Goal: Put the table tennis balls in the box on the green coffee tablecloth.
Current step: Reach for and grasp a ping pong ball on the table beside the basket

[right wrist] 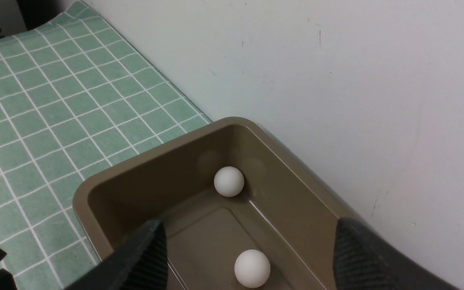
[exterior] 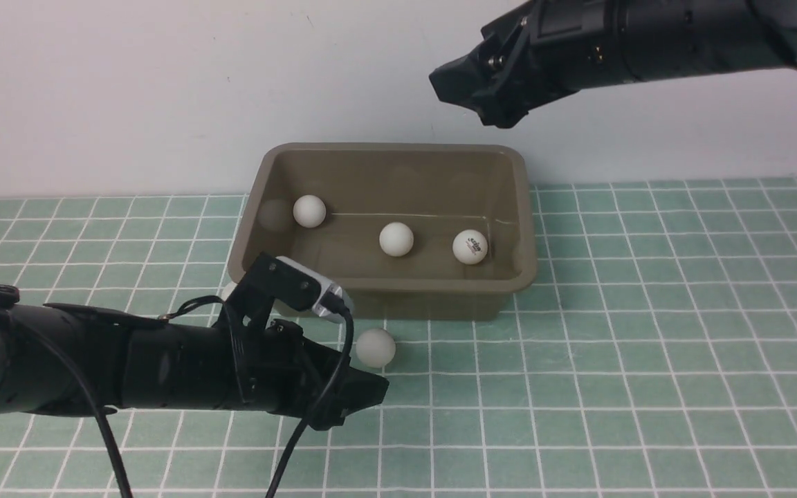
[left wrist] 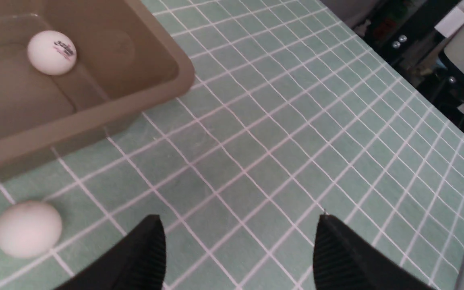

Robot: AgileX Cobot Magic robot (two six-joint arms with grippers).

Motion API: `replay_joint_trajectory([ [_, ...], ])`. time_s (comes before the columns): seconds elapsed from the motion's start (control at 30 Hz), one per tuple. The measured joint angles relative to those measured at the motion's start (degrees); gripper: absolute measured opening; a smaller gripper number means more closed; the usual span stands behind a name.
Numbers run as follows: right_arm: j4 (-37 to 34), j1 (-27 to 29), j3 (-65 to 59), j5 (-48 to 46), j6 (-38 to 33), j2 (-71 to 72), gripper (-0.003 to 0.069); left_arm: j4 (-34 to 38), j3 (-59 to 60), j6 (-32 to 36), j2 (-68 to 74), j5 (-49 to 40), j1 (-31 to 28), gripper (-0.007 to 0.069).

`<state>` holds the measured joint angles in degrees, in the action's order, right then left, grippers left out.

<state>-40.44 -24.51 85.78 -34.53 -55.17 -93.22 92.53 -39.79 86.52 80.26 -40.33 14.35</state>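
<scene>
My left gripper point(left wrist: 238, 227) hangs low in front of the box point(exterior: 433, 304), jaws apart and empty. One table tennis ball point(exterior: 376, 347) lies on the green checked tablecloth point(exterior: 647, 346) just beside the box's front wall. My right gripper point(right wrist: 250, 227), also spread and empty, hovers above the box, where three more balls point(exterior: 309, 211) point(exterior: 396, 239) point(exterior: 470, 247) rest.

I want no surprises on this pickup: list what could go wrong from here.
1. The loose ball lies beside the open left gripper, not between its fingers; a sideways approach could send it rolling across the tablecloth.
2. That ball sits close to the front wall of the box, so the fingers might bump and shift the box.
3. The open right gripper hangs over the box; the arms could meet there at the drop.
</scene>
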Motion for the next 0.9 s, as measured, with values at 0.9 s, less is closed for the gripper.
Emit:
replay_joint_trajectory([
  [0.9, 0.0, 0.0, 0.0, 3.5, 0.0, 0.0, 0.0503, -43.4, 0.1, -35.4, -8.1, 26.2, 0.0, 0.0518],
])
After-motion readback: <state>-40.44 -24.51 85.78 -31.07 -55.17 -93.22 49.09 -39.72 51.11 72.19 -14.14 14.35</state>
